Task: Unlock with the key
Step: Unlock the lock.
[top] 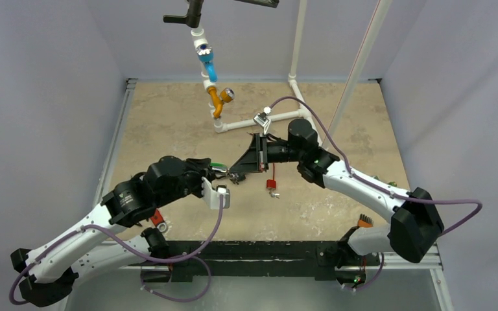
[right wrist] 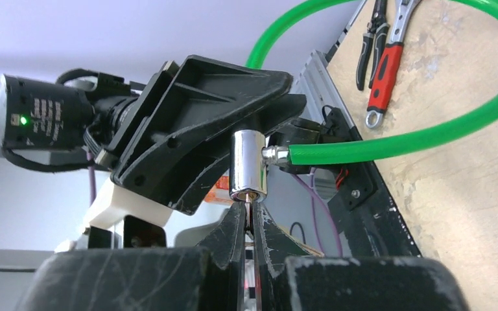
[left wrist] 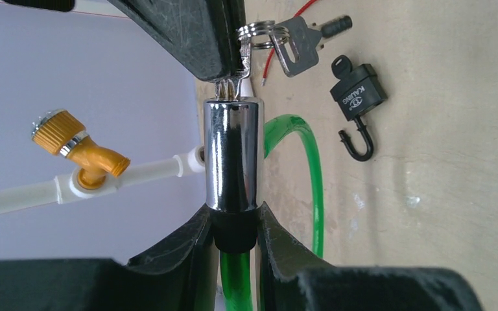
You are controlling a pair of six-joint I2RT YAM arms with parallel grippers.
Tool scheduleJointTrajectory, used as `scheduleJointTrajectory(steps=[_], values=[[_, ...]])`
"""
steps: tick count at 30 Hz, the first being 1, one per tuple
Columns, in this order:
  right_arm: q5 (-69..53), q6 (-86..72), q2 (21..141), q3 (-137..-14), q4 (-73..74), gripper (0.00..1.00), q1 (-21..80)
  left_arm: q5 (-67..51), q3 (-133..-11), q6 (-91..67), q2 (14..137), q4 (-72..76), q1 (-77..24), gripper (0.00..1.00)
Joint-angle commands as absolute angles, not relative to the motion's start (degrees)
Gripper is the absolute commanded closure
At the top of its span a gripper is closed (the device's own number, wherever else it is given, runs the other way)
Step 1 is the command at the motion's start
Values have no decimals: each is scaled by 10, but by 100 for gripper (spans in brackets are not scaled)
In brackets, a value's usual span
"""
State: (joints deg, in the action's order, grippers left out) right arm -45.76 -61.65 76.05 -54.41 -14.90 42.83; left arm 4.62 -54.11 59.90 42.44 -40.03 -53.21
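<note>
Above the middle of the worktop [top: 168, 123], the lock [left wrist: 232, 155] is clamped in the left gripper [left wrist: 233, 215], and the key [left wrist: 246, 65], pinched in the right gripper [right wrist: 250, 219], is held along the lock's axis at its keyhole.

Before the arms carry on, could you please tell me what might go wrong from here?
1. The left gripper clamps the lock only at its black end, so it may turn with the key instead of unlocking.
2. The right gripper has only a thin pinch on the key; a twist could make it slip.
3. The cable hangs off the lock's side and might drag it askew.
</note>
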Motion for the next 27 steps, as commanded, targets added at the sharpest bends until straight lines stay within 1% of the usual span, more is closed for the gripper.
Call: scheduleJointTrajectory(steps=[1, 8, 9, 10, 12, 14, 18, 21, 23, 27], values=[[-470, -737, 777, -525, -270, 100, 414, 46, -528, 681, 417, -253, -561, 100], [-492, -750, 798, -535, -263, 100, 411, 39, -508, 671, 403, -230, -573, 100], [-494, -749, 798, -538, -257, 98, 411, 39, -509, 662, 403, -229, -573, 100], [-494, -747, 797, -539, -252, 92, 411, 37, -512, 651, 404, -230, -573, 100], [-486, -737, 791, -545, -236, 77, 410, 31, -520, 634, 403, -239, -573, 100], [-482, -720, 785, -557, -213, 65, 409, 25, -523, 621, 400, -243, -572, 100], [-473, -709, 770, -573, -189, 51, 403, 17, -521, 608, 394, -241, -567, 100], [-477, -703, 759, -582, -175, 34, 394, 8, -518, 598, 389, -244, -559, 100], [-478, -690, 742, -589, -160, 28, 384, 3, -519, 589, 385, -251, -554, 100], [-479, -643, 715, -626, -107, 22, 356, -14, -522, 575, 379, -258, -542, 100]])
